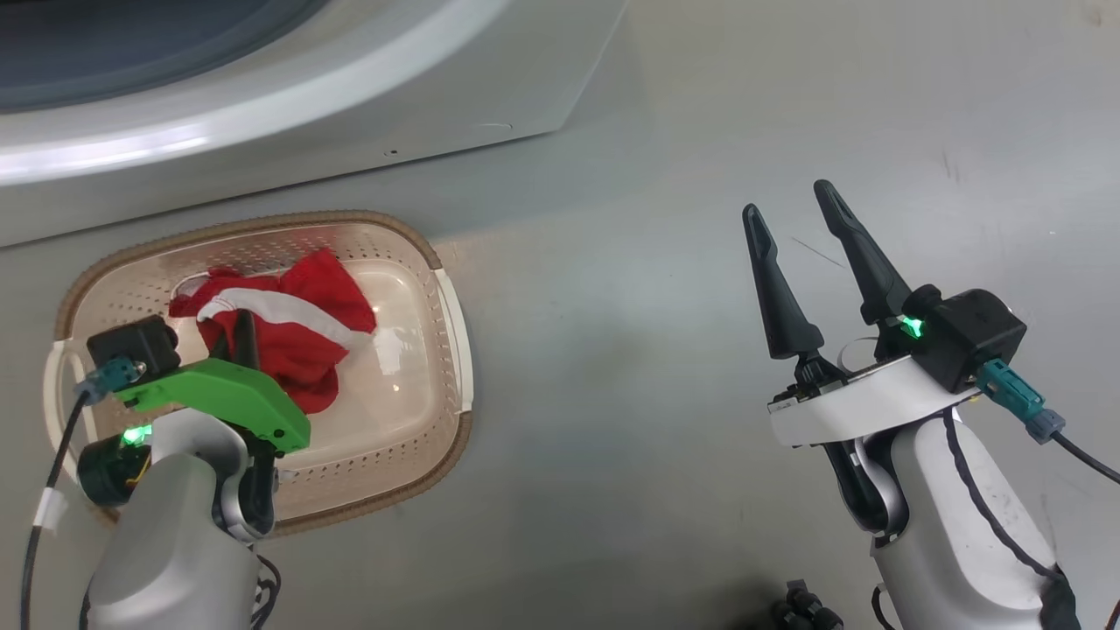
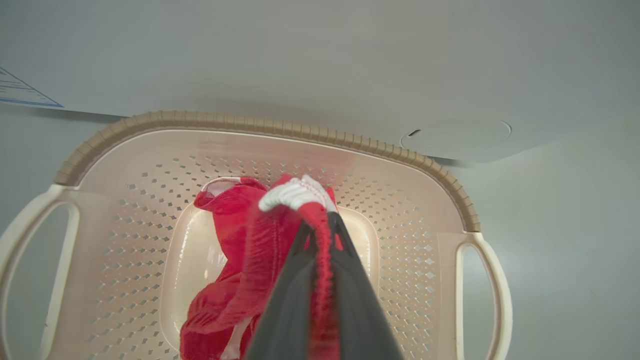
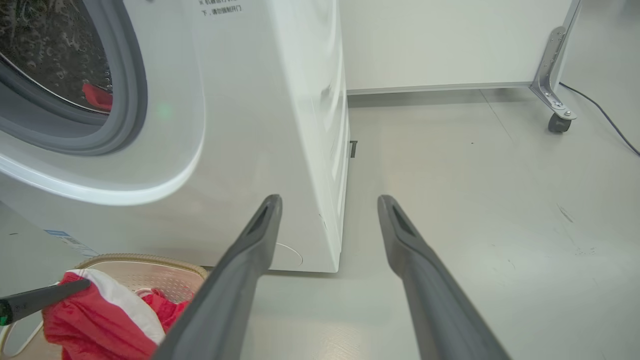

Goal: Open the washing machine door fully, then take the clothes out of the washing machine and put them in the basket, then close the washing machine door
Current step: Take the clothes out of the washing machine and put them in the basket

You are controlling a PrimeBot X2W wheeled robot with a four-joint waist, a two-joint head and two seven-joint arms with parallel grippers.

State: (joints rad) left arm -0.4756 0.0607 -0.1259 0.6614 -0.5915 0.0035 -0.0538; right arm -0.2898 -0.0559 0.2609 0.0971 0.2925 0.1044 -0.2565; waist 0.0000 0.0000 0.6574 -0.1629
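Open floor point(image 1: 665, 367) beside basket point(image 1: 451, 306) of clothes point(image 1: 297, 324)

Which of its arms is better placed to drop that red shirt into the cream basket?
The left. Its left claw is shut on the red jersey fabric with white trim, directly over the cream perforated plastic basket. The right claw hangs open and empty above grey floor.

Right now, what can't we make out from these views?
- Drum: right wrist view, cut off by the top-left edge; the red patch inside is too small to identify.
- Left gripper tips: head view, hidden by its green mount and the clothes.
- Basket floor: head view, partly covered by clothes.
- Washer print: right wrist view, too small to read.
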